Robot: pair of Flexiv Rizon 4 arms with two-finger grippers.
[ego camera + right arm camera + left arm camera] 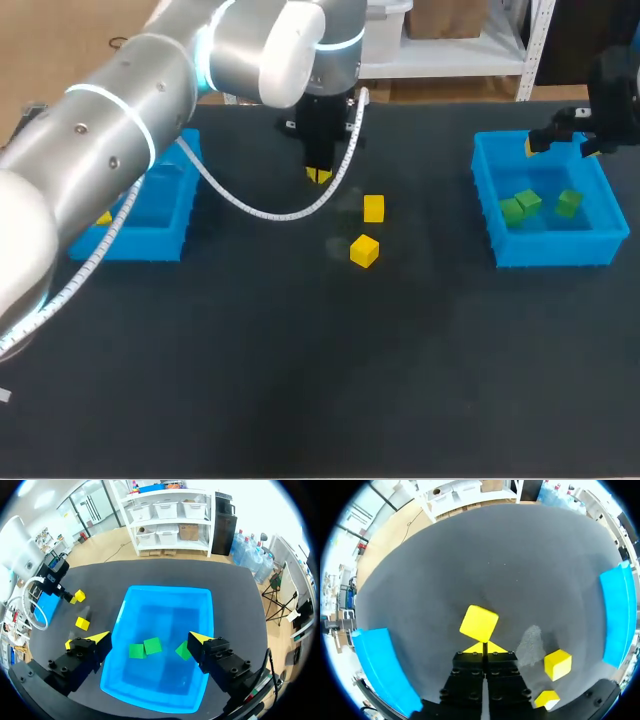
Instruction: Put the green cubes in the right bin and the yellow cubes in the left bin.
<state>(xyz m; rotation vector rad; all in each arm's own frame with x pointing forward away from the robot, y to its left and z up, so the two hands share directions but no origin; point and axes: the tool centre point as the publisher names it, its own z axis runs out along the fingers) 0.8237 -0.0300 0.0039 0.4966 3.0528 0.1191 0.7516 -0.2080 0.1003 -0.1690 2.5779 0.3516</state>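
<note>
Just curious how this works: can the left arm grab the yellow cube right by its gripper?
Probably yes. The yellow cube lies alone just ahead of the left gripper, nothing between them, though the gripper is shut and must open first.

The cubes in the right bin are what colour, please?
Cubes are green, clearest in the right wrist view.

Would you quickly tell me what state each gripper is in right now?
Left gripper: closed on nothing, with a yellow cube just ahead of it.
Right gripper: open and empty, above the right bin.
</note>
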